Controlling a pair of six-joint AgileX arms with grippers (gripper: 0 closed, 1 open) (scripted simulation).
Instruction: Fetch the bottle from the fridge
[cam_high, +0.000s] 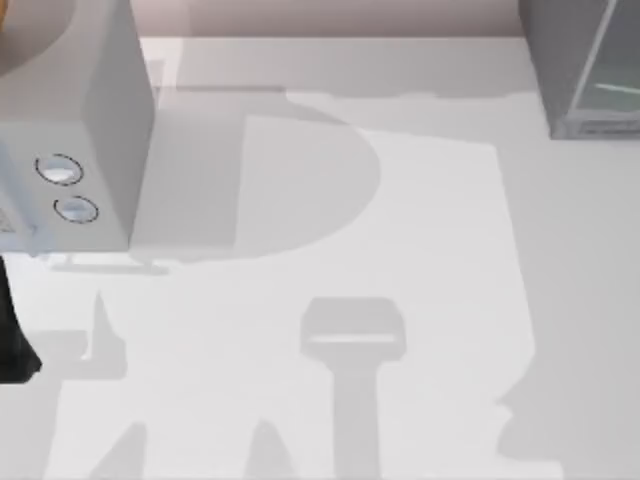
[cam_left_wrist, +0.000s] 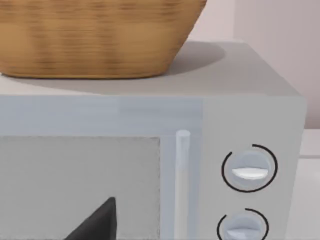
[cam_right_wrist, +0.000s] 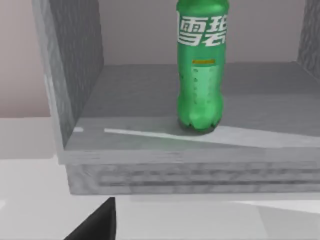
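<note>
Fridge (cam_right_wrist: 85, 150) front stands open, bottle (cam_right_wrist: 201, 70) unobstructed inside

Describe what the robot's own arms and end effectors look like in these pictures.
Little of them shows. The left arm is a plain black shape at the table's left edge in the top view. Each wrist view has one matte black, wedge-shaped piece of its end effector, left and right. No cables or markings are visible.

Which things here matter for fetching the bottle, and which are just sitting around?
For the job:
- bottle, upright on the fridge floor
- fridge, at the table's far right, front open toward the right wrist camera

Just there:
- grey box with two dials, at the table's left
- wicker basket on top of that box
</note>
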